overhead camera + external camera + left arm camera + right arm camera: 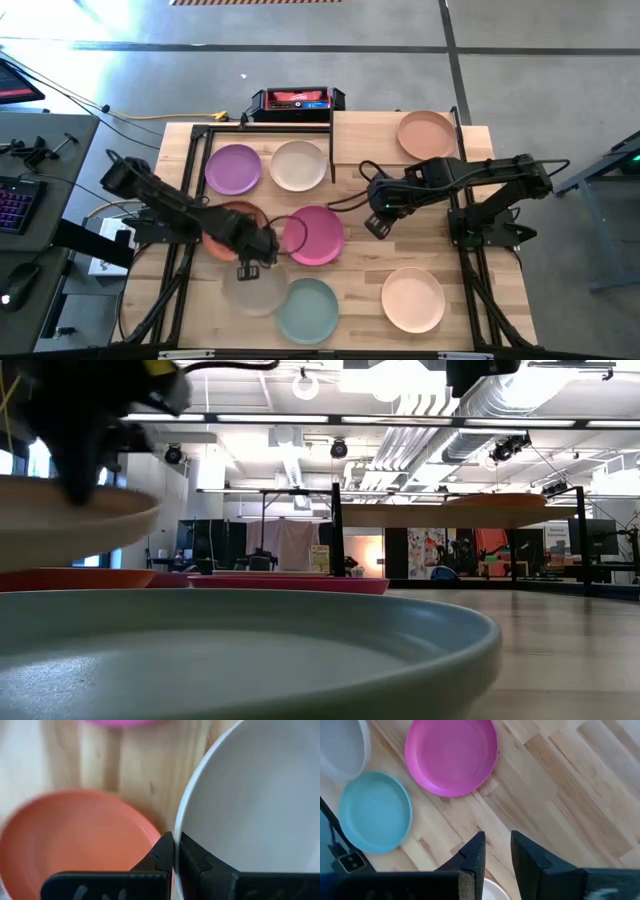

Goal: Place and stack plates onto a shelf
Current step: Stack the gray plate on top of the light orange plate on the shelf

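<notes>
My left gripper (pixel 250 266) is shut on the grey-beige plate (pixel 256 292), near the table's near-left side. The orange plate (pixel 226 226) lies under my left arm, with the pink plate (pixel 316 236) beside it. The pale teal plate (pixel 308 311) and the peach plate (pixel 412 299) lie near the near edge. The purple plate (pixel 233 168) and the cream-white plate (pixel 298 165) lie farther back. The tan-brown plate (pixel 427 133) rests on the raised shelf (pixel 475 140) at the far right. My right gripper (pixel 378 222) hovers open over bare wood, right of the pink plate. My left gripper pinches the grey-beige plate by its rim (pixel 176 825), one finger (pixel 161 856) outside the rim and the other inside the plate. The fingers come from above. In the low view the plate (pixel 70 520) is held up above the orange plate (pixel 70 579).
A red-and-black box (pixel 297 100) sits beyond the table's far edge. Black frame rails (pixel 190 160) run along the table beside both arm bases. Bare wood (pixel 400 250) lies between the pink and peach plates. A keyboard and cables lie off the table's left side.
</notes>
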